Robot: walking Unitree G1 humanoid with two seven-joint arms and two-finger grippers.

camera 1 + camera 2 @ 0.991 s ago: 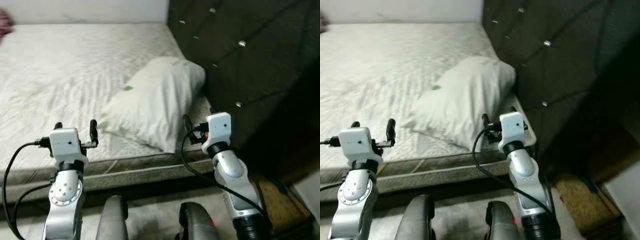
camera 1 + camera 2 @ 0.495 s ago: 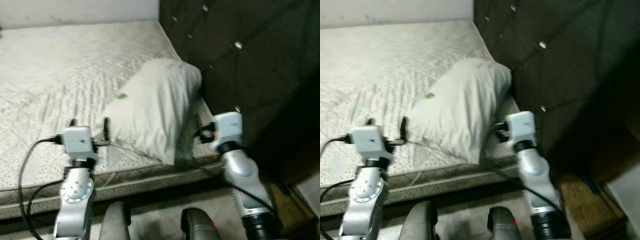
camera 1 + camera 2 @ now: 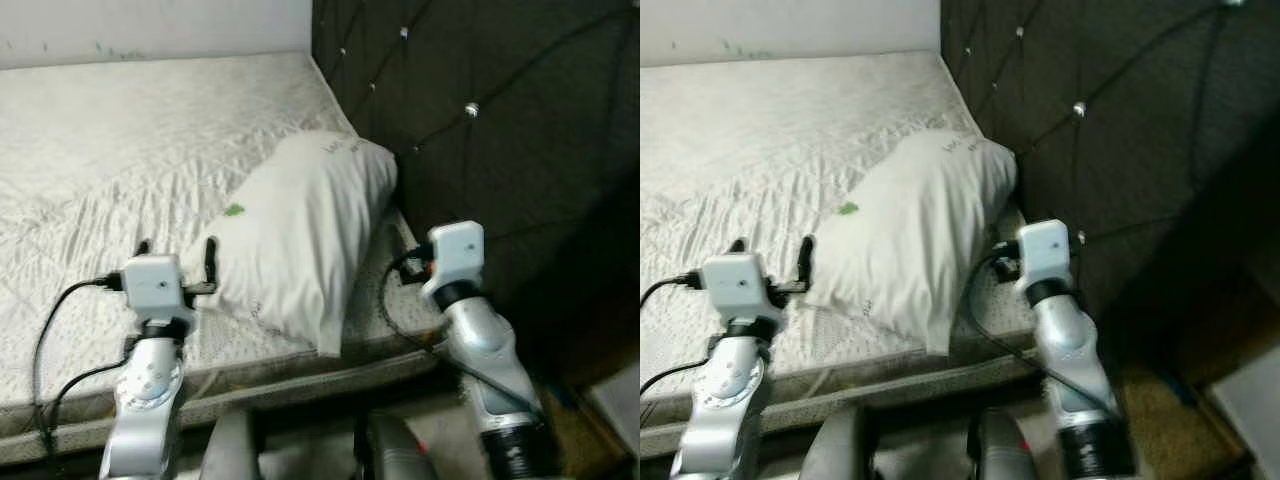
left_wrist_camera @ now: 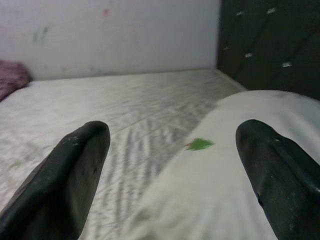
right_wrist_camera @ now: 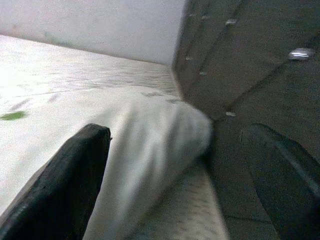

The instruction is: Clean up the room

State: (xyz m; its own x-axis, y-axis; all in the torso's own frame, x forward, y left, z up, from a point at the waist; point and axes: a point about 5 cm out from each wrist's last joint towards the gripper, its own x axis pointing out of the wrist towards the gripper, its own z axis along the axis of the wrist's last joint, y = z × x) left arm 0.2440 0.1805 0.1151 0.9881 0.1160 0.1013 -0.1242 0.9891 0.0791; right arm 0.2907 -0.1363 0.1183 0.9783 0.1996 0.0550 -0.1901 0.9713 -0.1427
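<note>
The left end effector [image 3: 177, 256] hovers released at the mattress [image 3: 110, 150] edge, fingers spread just beside the pillow's near-left side. The pillow [image 3: 300, 230] lies askew against the dark tufted headboard [image 3: 480, 130]. It looks soft, light and floppy, so pinch a bunched corner or both ends. The right end effector [image 5: 185, 165] is released near the pillow's headboard side.

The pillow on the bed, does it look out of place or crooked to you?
Yes. The white pillow lies diagonally across the bare mattress, one corner up by the dark tufted headboard, its lower corner hanging over the near edge. The left gripper and right gripper are open on either side of it.
</note>
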